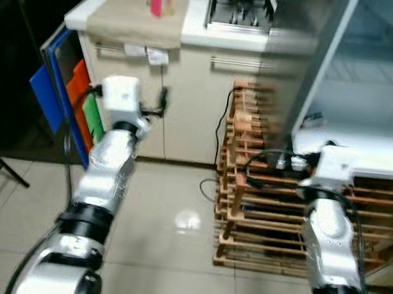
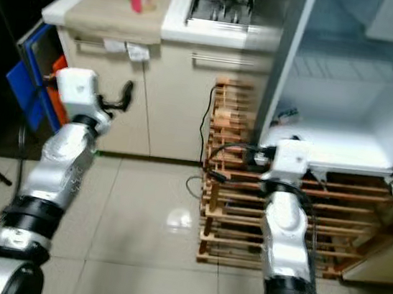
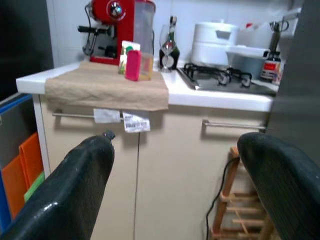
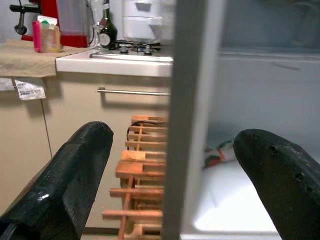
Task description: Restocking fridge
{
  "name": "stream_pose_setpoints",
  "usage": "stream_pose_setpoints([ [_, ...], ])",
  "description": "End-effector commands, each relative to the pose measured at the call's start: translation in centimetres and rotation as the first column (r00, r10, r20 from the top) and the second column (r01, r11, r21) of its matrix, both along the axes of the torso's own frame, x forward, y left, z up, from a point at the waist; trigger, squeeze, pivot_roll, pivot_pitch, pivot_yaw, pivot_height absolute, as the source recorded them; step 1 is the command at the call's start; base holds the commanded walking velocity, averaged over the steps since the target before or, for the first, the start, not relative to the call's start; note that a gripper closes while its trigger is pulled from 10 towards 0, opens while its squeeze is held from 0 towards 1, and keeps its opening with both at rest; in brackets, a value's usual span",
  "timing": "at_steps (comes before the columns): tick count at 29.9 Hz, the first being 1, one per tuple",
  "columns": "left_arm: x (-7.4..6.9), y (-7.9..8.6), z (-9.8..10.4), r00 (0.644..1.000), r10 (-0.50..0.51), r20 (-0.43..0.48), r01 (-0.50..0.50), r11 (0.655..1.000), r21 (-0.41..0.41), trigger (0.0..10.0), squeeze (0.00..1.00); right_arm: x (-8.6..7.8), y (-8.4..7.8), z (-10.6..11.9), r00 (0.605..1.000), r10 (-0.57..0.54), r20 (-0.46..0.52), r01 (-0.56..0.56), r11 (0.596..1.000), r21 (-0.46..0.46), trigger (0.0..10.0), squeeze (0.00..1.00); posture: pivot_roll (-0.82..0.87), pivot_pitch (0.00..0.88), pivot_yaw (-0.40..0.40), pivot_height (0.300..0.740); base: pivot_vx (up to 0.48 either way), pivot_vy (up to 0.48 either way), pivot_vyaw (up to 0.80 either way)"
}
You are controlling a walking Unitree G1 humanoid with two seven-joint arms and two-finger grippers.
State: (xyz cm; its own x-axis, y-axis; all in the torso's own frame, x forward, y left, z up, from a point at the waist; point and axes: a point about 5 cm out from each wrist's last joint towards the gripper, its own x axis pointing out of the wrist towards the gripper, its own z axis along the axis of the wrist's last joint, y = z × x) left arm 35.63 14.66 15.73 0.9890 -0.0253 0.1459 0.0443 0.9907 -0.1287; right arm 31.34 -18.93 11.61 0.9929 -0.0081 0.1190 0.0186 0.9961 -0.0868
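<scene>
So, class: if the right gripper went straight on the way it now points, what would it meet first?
Probably the grey front edge of the fridge, which stands centred between the open fingers of the right gripper. The wooden rack sits lower left; depth is uncertain.

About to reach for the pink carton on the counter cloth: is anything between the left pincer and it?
Nothing visible blocks it. The left pincer is open in front of the cabinet, and the pink carton stands higher up on the beige cloth, with open air between them.
</scene>
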Motion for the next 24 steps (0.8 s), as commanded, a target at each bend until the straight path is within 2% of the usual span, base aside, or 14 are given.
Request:
stream_pose_setpoints([
  [1, 0.0, -0.9, 0.0, 1.000, -0.017, 0.003, 0.017, 1.000, -0.006, 10.0, 0.00, 0.0, -0.4, -0.2, 1.000, -0.011, -0.012, 0.011, 1.000, 0.002, 10.0, 0.31, -0.16, 0.000, 0.042, 0.735, 0.000, 0.000, 0.74],
  [5, -0.1, -0.9, 0.3, 0.999, -0.023, 0.024, 0.023, 1.000, 0.000, 10.0, 0.00, 0.0, -0.4, -0.3, 1.000, -0.017, -0.014, 0.017, 1.000, 0.017, 10.0, 0.29, -0.16, 0.000, 0.041, 0.735, 0.000, 0.000, 0.65],
  [13, 0.0, -0.9, 0.4, 0.999, -0.037, 0.031, 0.036, 0.999, 0.023, 10.0, 0.00, 0.1, -0.3, -0.2, 1.000, -0.006, -0.008, 0.006, 1.000, 0.016, 10.0, 0.27, -0.16, 0.000, 0.039, 0.735, 0.000, 0.476, 0.00],
  [17, 0.2, -0.6, 0.1, 1.000, -0.003, -0.002, 0.003, 0.997, 0.077, 10.0, 0.00, 0.2, -0.5, 1.8, 0.992, -0.067, 0.110, 0.064, 0.997, 0.037, 10.0, 0.27, -0.16, 0.000, 0.039, 0.735, 0.000, 0.460, 0.00],
  [20, 0.0, 0.0, -0.3, 1.000, -0.005, -0.015, 0.007, 0.988, 0.154, 10.0, 0.00, 0.5, -0.5, 4.6, 0.969, -0.118, 0.217, 0.110, 0.993, 0.048, 10.0, 0.27, -0.17, 0.000, 0.042, 0.735, 0.000, 0.000, 0.00],
  [24, -0.5, 0.0, 0.2, 0.999, -0.046, 0.019, 0.043, 0.986, 0.159, 10.0, 0.00, 0.7, -0.4, 4.9, 0.971, -0.108, 0.213, 0.102, 0.994, 0.040, 10.0, 0.26, -0.16, 0.000, 0.041, 0.735, 0.000, 0.000, 0.00],
])
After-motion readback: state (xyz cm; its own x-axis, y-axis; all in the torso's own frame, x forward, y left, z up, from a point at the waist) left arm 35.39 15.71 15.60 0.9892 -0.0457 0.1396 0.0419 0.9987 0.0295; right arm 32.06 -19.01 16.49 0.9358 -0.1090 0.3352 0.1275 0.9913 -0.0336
